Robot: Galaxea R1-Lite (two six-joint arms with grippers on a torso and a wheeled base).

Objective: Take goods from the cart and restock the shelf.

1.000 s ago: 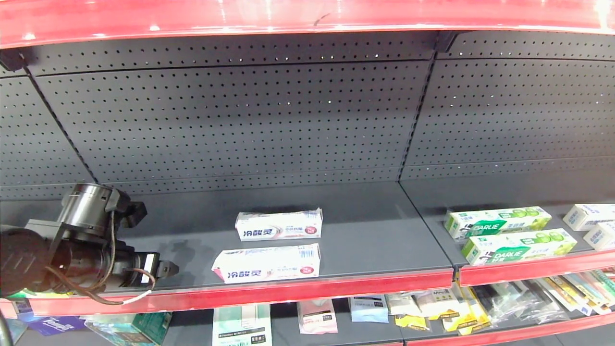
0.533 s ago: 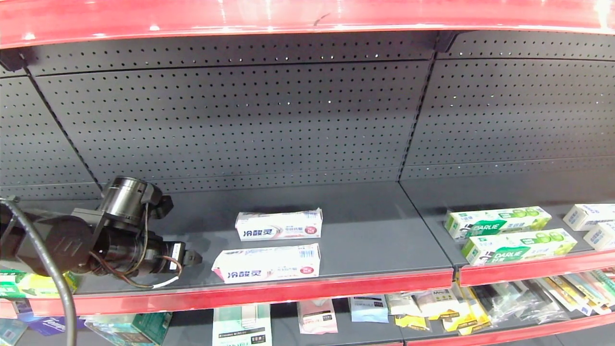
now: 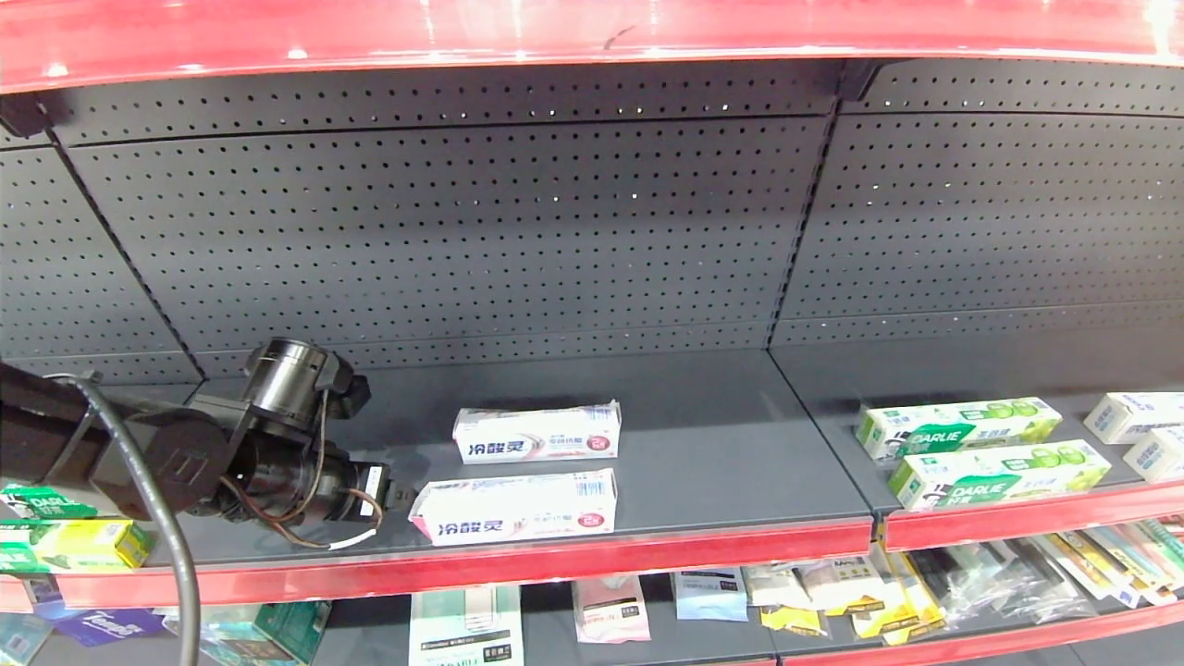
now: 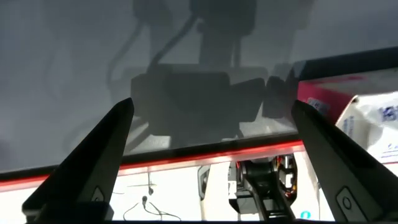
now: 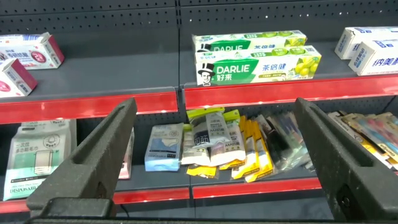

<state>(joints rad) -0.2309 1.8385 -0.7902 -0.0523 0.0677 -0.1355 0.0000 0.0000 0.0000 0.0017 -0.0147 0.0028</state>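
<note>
Two white toothpaste boxes lie on the grey shelf (image 3: 721,444), one behind (image 3: 536,433) and one at the front edge (image 3: 514,507). My left gripper (image 3: 400,499) hovers low over the shelf, right beside the left end of the front box. In the left wrist view the left gripper (image 4: 211,155) is open with nothing between its fingers, and the pink-and-white box end (image 4: 348,102) sits just off one fingertip. My right gripper (image 5: 214,162) is open and empty, held back from the shelf and facing the green toothpaste boxes (image 5: 249,59).
Two green toothpaste boxes (image 3: 990,453) and white boxes (image 3: 1133,416) fill the right bay. Green and yellow boxes (image 3: 55,532) sit at the far left. Packets (image 3: 832,592) lie on the lower shelf. A red lip (image 3: 518,560) edges the shelf front; a perforated panel (image 3: 462,231) closes the back.
My left arm has slid to the right along the shelf, bringing its gripper from well left of the front white box to right beside that box's left end. The boxes have not moved.
</note>
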